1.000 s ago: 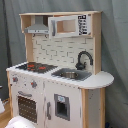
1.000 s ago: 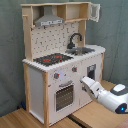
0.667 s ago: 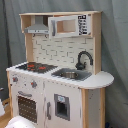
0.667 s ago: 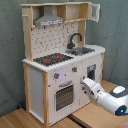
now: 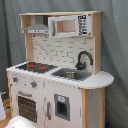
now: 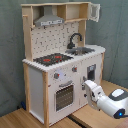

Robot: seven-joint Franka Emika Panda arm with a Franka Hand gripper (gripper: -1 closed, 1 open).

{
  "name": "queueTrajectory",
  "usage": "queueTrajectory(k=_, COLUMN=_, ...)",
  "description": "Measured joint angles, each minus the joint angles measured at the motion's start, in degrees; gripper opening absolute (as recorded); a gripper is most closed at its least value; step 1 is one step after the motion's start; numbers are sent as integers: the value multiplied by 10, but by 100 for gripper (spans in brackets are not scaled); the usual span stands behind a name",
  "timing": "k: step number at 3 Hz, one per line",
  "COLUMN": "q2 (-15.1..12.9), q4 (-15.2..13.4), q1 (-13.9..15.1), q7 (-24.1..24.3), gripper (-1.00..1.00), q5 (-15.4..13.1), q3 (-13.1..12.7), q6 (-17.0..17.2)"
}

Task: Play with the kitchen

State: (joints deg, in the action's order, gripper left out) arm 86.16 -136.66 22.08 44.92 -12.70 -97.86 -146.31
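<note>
Where the second exterior view is read from left to right, the kitchen (image 6: 60, 60) is found filling the left and centre of the frame, set on a light wood floor (image 6: 20, 119) before a grey curtain (image 6: 115, 35). Its grey hood (image 6: 49, 21) is seen at the upper left under the top shelf, with an open cabinet door (image 6: 93, 12) at the upper right. The black-red hob (image 6: 52, 59) is noted on the counter left of centre, the steel sink (image 6: 82, 50) and black faucet (image 6: 75, 39) to its right. Below the hob, two knobs (image 6: 56, 76) and the windowed oven door (image 6: 64, 96) are recorded. At the lower right the white arm (image 6: 112, 101) is seen reaching toward the cabinet front, the gripper (image 6: 89, 87) placed just beside the lower right panel; whether its fingers are apart or together cannot be told.

In the first exterior view the kitchen (image 5: 55, 70) is seen from the other side: hood (image 5: 37, 29) at upper left, hob (image 5: 34, 66) left of centre, oven door (image 5: 27, 106) at lower left, sink (image 5: 70, 75) and faucet (image 5: 83, 59) right of centre. A white rounded part, probably of the arm, is glimpsed at the bottom left edge.
</note>
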Motion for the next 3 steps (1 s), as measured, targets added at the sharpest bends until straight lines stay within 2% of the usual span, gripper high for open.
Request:
queueTrajectory(k=1, q2=1, q4=-5, q1=5, q7=73, gripper=100, q5=0, q3=-14, q6=2)
queueTrajectory(k=2, q2=1, q4=-10, q1=12, q7=131, gripper=100, q5=0, q3=-13, q6=2)
queueTrajectory(k=3, q2=-9, q4=-11, q1=46, q7=174, gripper=100, q5=0, q3=4, q6=0)
